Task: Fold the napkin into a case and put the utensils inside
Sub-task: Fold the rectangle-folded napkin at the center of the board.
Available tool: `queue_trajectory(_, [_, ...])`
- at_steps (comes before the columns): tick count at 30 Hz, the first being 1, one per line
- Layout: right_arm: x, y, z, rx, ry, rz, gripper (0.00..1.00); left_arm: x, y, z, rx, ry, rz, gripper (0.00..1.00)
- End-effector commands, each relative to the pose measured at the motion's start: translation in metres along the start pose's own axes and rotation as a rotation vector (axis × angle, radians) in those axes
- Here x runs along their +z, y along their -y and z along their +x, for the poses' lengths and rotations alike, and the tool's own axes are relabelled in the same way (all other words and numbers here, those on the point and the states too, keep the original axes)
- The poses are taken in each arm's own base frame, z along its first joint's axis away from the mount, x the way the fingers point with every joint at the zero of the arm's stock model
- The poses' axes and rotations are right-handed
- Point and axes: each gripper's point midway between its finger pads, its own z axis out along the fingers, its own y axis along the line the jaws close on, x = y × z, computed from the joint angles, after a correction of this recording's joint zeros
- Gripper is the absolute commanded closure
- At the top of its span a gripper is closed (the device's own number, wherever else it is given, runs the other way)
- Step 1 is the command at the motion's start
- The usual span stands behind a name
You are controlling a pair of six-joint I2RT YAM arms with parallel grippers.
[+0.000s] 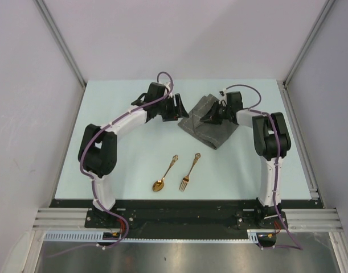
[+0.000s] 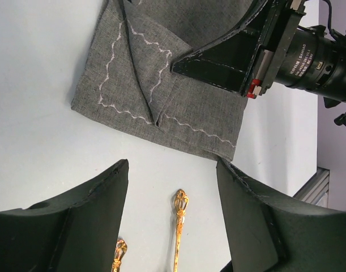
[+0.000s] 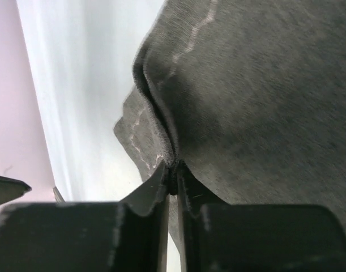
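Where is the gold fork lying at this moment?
In the top view, the fork lies on the table, just right of the spoon, apart from the napkin.

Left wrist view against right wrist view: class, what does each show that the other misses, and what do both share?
Only left wrist: the utensils, their gold handles alone, the open left fingers, and the whole lower edge of the napkin. Only right wrist: a close look at the cloth ridge pinched between the right fingers. Both: the napkin, the pale table and the right fingers.
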Motion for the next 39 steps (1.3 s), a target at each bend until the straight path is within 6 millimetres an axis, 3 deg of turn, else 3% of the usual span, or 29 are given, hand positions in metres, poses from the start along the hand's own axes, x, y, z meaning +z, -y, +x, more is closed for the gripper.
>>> queue_trajectory(1, [0.008, -0.035, -0.015, -0.099, 0.024, -0.073, 0.95, -0.018, 0.015, -0.023, 0.004, 0.072, 0.046, 0.32])
queue_trajectory(6, [0.016, -0.051, -0.017, -0.147, 0.011, -0.089, 1.0, -0.017, 0.011, -0.023, -0.006, 0.076, 0.037, 0.32])
queue_trajectory(10, [0.028, -0.061, -0.002, -0.174, -0.051, -0.087, 1.0, -0.017, 0.008, -0.023, -0.022, 0.077, 0.033, 0.32])
queue_trajectory(17, [0.045, -0.065, 0.017, -0.193, -0.121, -0.086, 1.0, -0.017, 0.006, -0.026, -0.043, 0.081, 0.038, 0.32])
queue_trajectory(26, [0.046, -0.065, 0.028, -0.21, -0.165, -0.083, 1.0, -0.011, -0.002, -0.024, -0.068, 0.068, 0.031, 0.31])
queue_trajectory(31, [0.044, -0.071, 0.031, -0.21, -0.168, -0.095, 0.74, 0.002, -0.011, -0.027, -0.103, 0.043, 0.023, 0.29])
queue_trajectory(33, [0.036, -0.078, 0.024, -0.205, -0.144, -0.101, 0.65, 0.014, -0.023, -0.026, -0.121, 0.031, 0.006, 0.28])
queue_trajectory(34, [0.032, -0.08, 0.024, -0.202, -0.14, -0.115, 0.62, 0.016, -0.021, -0.033, -0.115, 0.037, 0.016, 0.28])
queue_trajectory(36, [0.022, -0.085, 0.019, -0.197, -0.129, -0.127, 0.55, 0.03, -0.033, -0.027, -0.137, -0.002, 0.005, 0.28])
queue_trajectory(39, [0.0, -0.094, 0.016, -0.2, -0.111, -0.125, 0.52, 0.041, -0.033, -0.029, -0.13, -0.018, 0.032, 0.28])
